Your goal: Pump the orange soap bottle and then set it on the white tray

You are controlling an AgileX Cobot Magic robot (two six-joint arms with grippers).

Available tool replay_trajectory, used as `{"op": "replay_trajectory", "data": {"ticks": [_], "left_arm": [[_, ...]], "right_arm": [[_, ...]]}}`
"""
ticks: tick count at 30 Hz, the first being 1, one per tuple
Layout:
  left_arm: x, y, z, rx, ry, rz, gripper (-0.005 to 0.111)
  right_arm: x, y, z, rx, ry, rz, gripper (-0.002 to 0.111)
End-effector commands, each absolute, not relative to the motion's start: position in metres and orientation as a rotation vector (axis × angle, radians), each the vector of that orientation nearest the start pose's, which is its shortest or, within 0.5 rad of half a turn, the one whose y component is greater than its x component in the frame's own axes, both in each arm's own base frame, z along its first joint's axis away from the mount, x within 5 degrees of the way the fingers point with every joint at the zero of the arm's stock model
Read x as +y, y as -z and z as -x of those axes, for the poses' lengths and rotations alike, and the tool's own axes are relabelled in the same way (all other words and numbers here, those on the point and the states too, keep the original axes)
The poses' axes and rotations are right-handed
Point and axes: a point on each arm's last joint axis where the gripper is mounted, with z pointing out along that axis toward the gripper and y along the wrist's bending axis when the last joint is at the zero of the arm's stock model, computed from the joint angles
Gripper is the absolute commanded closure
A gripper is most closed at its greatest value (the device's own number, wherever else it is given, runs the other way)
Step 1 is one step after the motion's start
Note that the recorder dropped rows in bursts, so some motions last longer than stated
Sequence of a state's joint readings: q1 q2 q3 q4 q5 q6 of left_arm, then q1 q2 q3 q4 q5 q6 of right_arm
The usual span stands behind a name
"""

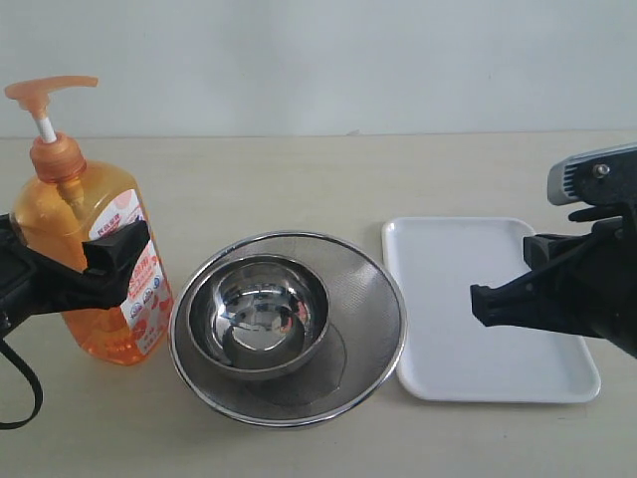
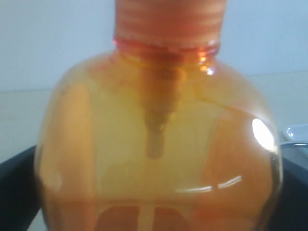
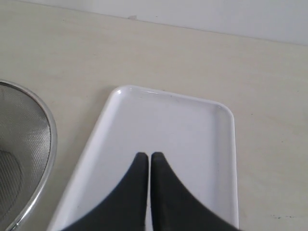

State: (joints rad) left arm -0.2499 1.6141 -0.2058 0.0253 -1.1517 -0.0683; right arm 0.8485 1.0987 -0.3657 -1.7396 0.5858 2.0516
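2 claws: left claw (image 1: 107,255) straddles orange soap bottle (image 1: 82,199), grip unclear; right claw (image 3: 149,158) closed above white tray (image 1: 450,249).

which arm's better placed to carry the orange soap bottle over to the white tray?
Left. The left gripper straddles the orange soap bottle at its body. The right gripper is shut and hovers over the white tray, with the mesh strainer between it and the bottle.

One orange soap bottle (image 1: 75,214), one white tray (image 1: 448,249), one mesh strainer (image 1: 370,289), one steel bowl (image 1: 259,314).
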Motion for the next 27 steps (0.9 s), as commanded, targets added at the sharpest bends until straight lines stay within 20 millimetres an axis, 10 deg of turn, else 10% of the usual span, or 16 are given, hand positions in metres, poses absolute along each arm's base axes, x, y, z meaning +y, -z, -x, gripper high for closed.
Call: {"op": "replay_trajectory", "data": {"ticks": [1, 19, 27], "left_arm": [[-0.0578, -0.1503, -0.2155, 1.742, 0.247, -0.184, 0.004], [-0.058, -0.1479, -0.2151, 1.766, 0.249, -0.186, 0.006], [-0.0595, -0.1477, -0.2146, 1.764, 0.244, -0.225, 0.054]], "right_arm": [[0.1043, -0.2205, -0.1587, 1.993, -0.107, 0.234, 0.109], [0.105, -0.2202, -0.1584, 1.997, -0.115, 0.237, 0.109], [0.1056, -0.2198, -0.1581, 2.001, -0.122, 0.242, 0.109]]}}
